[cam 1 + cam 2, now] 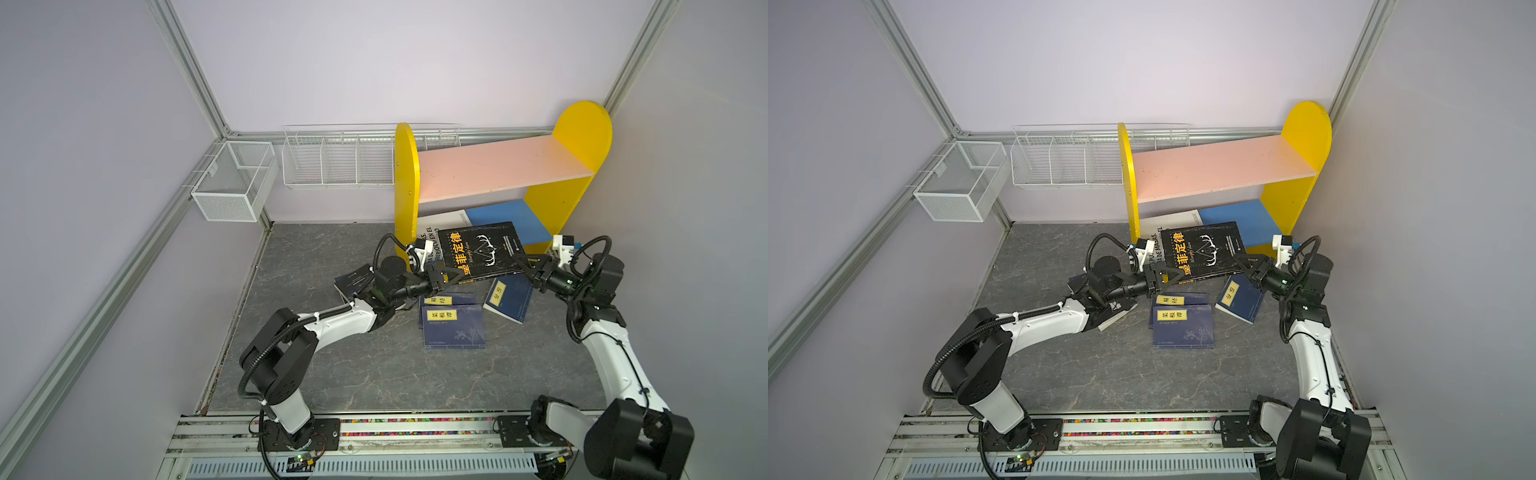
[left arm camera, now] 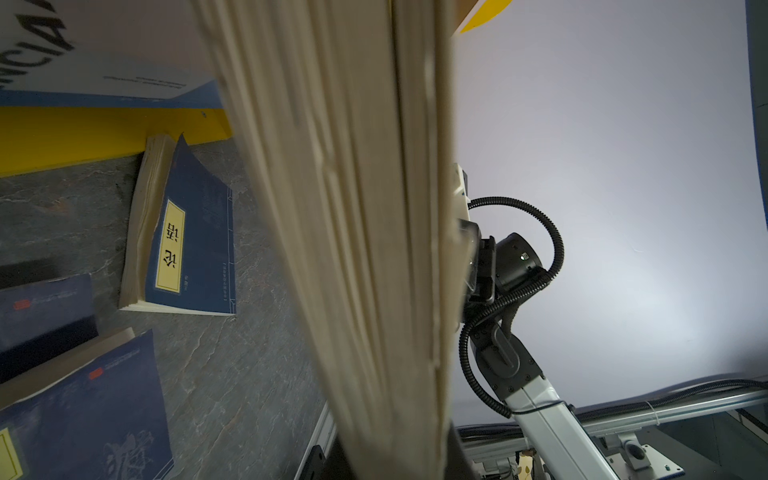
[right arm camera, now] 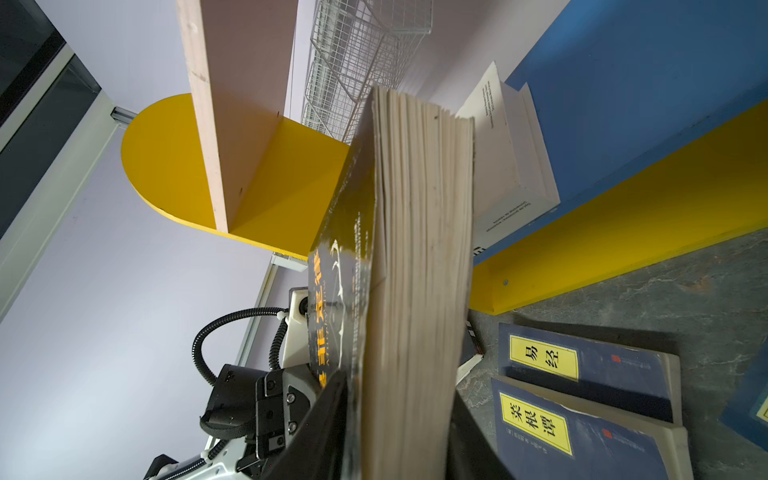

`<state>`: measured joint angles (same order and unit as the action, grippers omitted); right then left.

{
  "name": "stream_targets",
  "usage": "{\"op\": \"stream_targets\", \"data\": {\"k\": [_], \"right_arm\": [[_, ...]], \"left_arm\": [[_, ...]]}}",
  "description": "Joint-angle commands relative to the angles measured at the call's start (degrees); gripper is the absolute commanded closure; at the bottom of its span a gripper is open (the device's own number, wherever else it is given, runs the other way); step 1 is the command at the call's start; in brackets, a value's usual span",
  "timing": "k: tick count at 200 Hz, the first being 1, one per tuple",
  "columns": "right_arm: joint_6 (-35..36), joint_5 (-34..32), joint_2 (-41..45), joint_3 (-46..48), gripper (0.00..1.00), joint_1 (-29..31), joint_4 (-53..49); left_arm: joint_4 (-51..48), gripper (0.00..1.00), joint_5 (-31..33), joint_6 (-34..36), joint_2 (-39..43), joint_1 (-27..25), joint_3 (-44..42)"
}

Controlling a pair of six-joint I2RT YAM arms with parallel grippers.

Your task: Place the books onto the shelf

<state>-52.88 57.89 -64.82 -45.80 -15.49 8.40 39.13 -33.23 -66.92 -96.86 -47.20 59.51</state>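
— In front of the shelf [image 1: 405, 183], what is up in the air?

— A black book [image 1: 482, 249] with yellow lettering. It is cover up and tilted, clear of the worktop [image 1: 332, 374], and its far edge is near the blue lower board.

— Who has hold of it?

— Both arms. The left fingers [image 1: 451, 272] are clamped on its near left corner. The right fingers [image 1: 534, 264] are closed on its right edge, and the right wrist view shows one against the cover and one against the underside.

— Is anything on the shelf itself?

— A white book [image 1: 440, 220] lies flat at the left end of the lower board.

— And the others?

— Two navy books [image 1: 453, 328] with yellow labels lie overlapping on the worktop, just below the black one. A third navy book [image 1: 509, 301] lies askew beside them, toward the right arm. A dark book [image 1: 353, 282] is partly hidden under the left arm.
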Motion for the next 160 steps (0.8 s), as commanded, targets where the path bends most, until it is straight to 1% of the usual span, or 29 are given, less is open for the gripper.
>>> {"op": "stream_targets", "data": {"k": [1, 12, 29, 32, 53, 63, 73, 85, 92, 103, 108, 111, 119, 131, 148, 160], "right_arm": [[0.25, 2.22, -1.44, -1.96, 0.64, 0.37, 1.24], [-0.09, 2.1, -2.3, -2.4, 0.65, 0.37, 1.83], [-0.75, 1.81, -2.94, -2.8, 0.7, 0.37, 2.44], [-0.81, 1.79, -2.95, -2.8, 0.71, 0.37, 2.52], [-0.09, 0.54, -2.6, -2.53, 0.78, 0.37, 1.87], [0.11, -0.17, -2.64, -2.54, 0.81, 0.32, 1.53], [0.06, -0.8, -3.0, -2.98, 0.82, 0.37, 1.75], [-0.47, -1.53, -3.98, -3.7, 0.84, 0.33, 2.64], [-1.11, -1.8, -4.75, -4.16, 0.85, 0.29, 3.82], [-2.96, -2.12, -6.33, -4.16, 0.87, 0.37, 6.93], [-4.11, -2.19, -7.12, -4.15, 0.87, 0.34, 8.52], [-4.66, -2.21, -7.64, -5.73, 0.88, 0.29, 9.49], [-5.98, -2.25, -8.87, -6.68, 0.89, 0.34, 11.51], [-7.84, -2.45, -10.75, -7.71, 0.9, 0.4, 14.86], [-10.51, -2.34, -13.19, -9.04, 0.9, 0.58, 20.41], [-10.97, -2.53, -14.71, -10.32, 0.9, 0.95, 22.09]], "left_arm": [[2.08, 1.0, -3.35, 2.2, 0.86, -0.21, 3.07], [0.58, 1.0, -3.81, 3.1, 1.07, -0.18, 3.31], [-3.27, 1.0, -3.59, 4.34, 1.8, -0.1, 3.83], [-3.93, 1.0, -3.44, 6.15, 1.97, -0.11, 3.99], [-10.36, 1.0, -1.03, 10.11, 3.35, -0.02, 5.96], [-14.23, 0.94, 0.65, 12.52, 4.27, 0.09, 7.12], [-18.96, 0.81, 2.33, 15.0, 5.4, 0.46, 8.55], [-24.24, 0.72, 4.34, 17.97, 7.08, 1.15, 10.18], [-27.2, 0.64, 5.77, 19.74, 8.25, 1.6, 10.96], [-31.42, 0.54, 8.08, 22.17, 10.5, 2.48, 11.48], [-32.89, 0.49, 9.06, 23.02, 11.48, 2.9, 11.42], [-33.77, 0.45, 9.92, 23.46, 12.19, 3.21, 11.3], [-34.3, 0.42, 12.85, 24.28, 14.27, 3.64, 10.02], [-34.6, 0.34, 16.45, 24.96, 17.6, 4.55, 7.24], [-35.75, 0.27, 18.83, 24.8, 22.54, 7.03, 3.58], [-35.68, 0.22, 20.31, 24.12, 25.66, 9.07, 0.59]]}}
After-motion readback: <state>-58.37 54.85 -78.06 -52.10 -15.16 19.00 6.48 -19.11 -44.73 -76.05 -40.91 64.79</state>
